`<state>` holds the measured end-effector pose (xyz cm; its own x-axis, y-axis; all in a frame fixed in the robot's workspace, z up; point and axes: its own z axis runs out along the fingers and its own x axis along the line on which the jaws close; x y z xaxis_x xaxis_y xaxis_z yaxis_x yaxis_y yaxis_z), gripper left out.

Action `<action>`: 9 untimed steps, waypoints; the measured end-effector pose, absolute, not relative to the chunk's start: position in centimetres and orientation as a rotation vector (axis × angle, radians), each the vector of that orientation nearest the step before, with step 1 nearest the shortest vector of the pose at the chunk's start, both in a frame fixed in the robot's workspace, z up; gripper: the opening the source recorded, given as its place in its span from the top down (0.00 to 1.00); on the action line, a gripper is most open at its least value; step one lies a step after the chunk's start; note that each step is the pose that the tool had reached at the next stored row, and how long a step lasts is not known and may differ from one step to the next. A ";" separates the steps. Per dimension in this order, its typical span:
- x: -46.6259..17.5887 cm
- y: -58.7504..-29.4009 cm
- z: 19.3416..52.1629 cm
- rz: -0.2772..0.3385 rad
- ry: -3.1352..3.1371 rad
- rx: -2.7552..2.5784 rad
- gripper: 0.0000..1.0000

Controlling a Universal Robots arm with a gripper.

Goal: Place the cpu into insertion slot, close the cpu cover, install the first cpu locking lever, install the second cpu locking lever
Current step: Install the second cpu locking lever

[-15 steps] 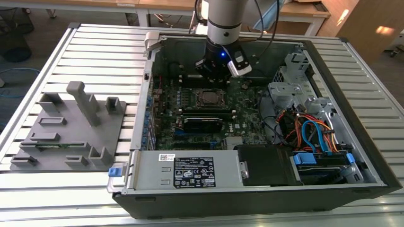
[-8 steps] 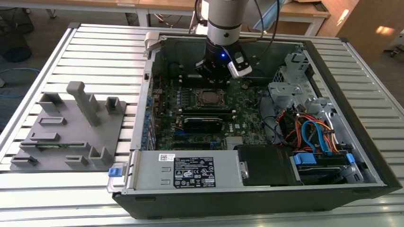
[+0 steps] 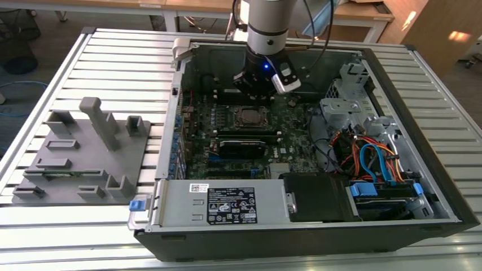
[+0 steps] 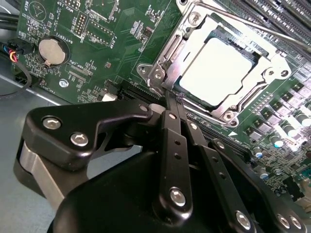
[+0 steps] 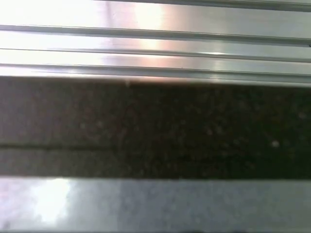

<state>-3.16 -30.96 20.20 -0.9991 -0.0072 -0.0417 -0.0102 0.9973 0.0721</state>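
The cpu (image 4: 221,68) is seated in the insertion slot (image 3: 248,116) at the motherboard's centre, with the cpu cover (image 4: 252,94) lying closed around it. Just beyond the socket's far edge, the gripper (image 4: 171,97) has its black fingers (image 4: 176,145) pressed together, tips at the cover's corner, holding nothing visible.

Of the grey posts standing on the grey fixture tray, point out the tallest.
The tall grey post near the tray's middle, leaning slightly, rises well above the short blocks around it.
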 end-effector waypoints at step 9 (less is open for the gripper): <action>-3.1 -31.5 20.5 0.112 3.098 -0.014 0.90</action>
<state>-3.14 -31.48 20.53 -0.9991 -0.0072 -0.0417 -0.0102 0.9974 0.0718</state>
